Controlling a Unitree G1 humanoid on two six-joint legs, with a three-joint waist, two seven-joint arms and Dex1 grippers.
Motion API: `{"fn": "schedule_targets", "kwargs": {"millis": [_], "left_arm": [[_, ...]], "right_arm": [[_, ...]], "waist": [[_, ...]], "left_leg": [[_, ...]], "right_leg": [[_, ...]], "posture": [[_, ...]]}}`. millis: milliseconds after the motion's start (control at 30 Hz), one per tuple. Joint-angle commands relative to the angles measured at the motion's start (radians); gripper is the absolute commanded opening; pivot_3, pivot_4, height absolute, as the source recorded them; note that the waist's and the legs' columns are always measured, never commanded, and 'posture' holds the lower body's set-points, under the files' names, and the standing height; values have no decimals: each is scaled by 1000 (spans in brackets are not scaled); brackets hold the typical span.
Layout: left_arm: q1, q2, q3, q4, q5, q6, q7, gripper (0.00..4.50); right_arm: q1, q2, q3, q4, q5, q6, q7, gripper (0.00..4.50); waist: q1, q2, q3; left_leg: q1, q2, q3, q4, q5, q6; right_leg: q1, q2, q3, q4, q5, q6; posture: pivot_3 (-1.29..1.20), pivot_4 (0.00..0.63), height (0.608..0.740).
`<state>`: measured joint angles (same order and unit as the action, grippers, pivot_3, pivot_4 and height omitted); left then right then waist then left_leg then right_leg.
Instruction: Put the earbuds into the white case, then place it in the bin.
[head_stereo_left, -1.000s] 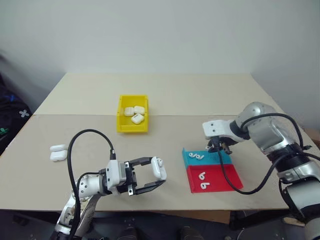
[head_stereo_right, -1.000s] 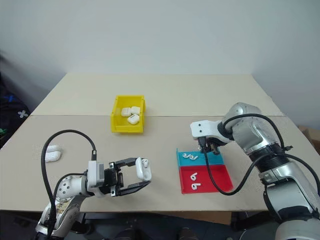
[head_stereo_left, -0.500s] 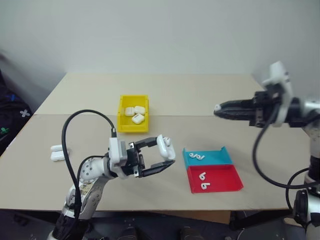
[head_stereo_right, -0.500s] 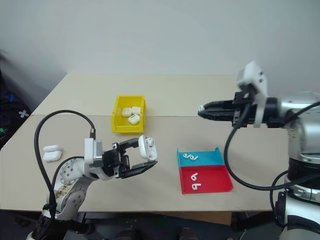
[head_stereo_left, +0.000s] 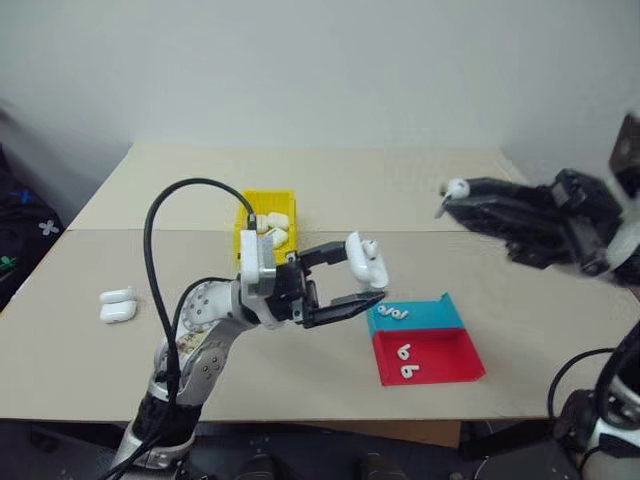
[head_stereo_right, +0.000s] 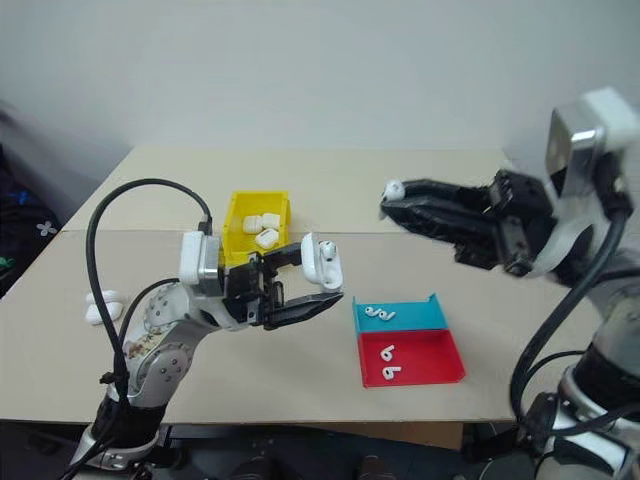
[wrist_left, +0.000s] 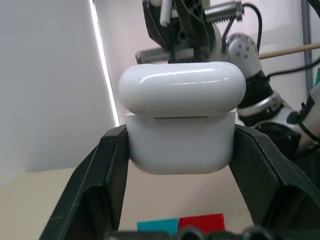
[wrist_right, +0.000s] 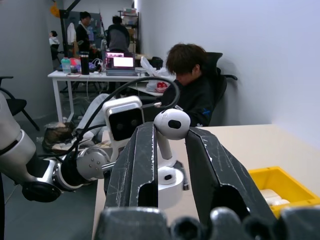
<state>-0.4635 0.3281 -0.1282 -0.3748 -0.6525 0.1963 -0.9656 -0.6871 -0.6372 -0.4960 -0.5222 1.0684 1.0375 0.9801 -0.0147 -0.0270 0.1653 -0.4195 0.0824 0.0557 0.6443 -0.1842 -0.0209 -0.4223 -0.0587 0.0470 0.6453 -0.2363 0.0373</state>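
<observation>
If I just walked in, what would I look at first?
Probably the two robot hands lifted over the table, facing each other. The left hand holds an open white case in the air, and the right hand pinches a tiny white earbud between its fingers. After that, the bright yellow bin with cases inside, and the blue-and-red tray with more earbuds.

Earbud cases: six — one (head_stereo_left: 366, 262) in air with lid open, three (head_stereo_left: 270, 228) in yellow bin (head_stereo_left: 243, 241), two (head_stereo_left: 117, 305) near tabletop's left edge. Earbuds: six — two (head_stereo_left: 455, 188) aloft, four (head_stereo_left: 400, 314) in tray (head_stereo_left: 468, 358). One bin, one tray.
</observation>
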Motion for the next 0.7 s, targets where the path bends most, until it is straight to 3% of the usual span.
{"fn": "schedule_targets", "kwargs": {"millis": [33,300,700], "left_arm": [[-13,-9,2,-4,-13,-9,-19,2779],[-17,-17,6,8,-3,-23,-40,2779],[4,-18,8,-2,6,-34,-37,2779]], "right_arm": [[-4,-12,12,-30,72,-53,-55,925],[51,-63,90,-46,172,-66,-106,925],[125,-110,163,-69,161,-142,-98,925]], "waist": [[-1,0,0],[0,0,0],[1,0,0]], "left_leg": [[0,0,0,0,0,0],[0,0,-1,0,0,0],[0,0,-1,0,0,0]], "right_leg": [[0,0,0,0,0,0],[0,0,0,0,0,-1],[0,0,-1,-1,-1,2]], "posture": [[0,150,740],[0,150,740],[0,150,740]]}}
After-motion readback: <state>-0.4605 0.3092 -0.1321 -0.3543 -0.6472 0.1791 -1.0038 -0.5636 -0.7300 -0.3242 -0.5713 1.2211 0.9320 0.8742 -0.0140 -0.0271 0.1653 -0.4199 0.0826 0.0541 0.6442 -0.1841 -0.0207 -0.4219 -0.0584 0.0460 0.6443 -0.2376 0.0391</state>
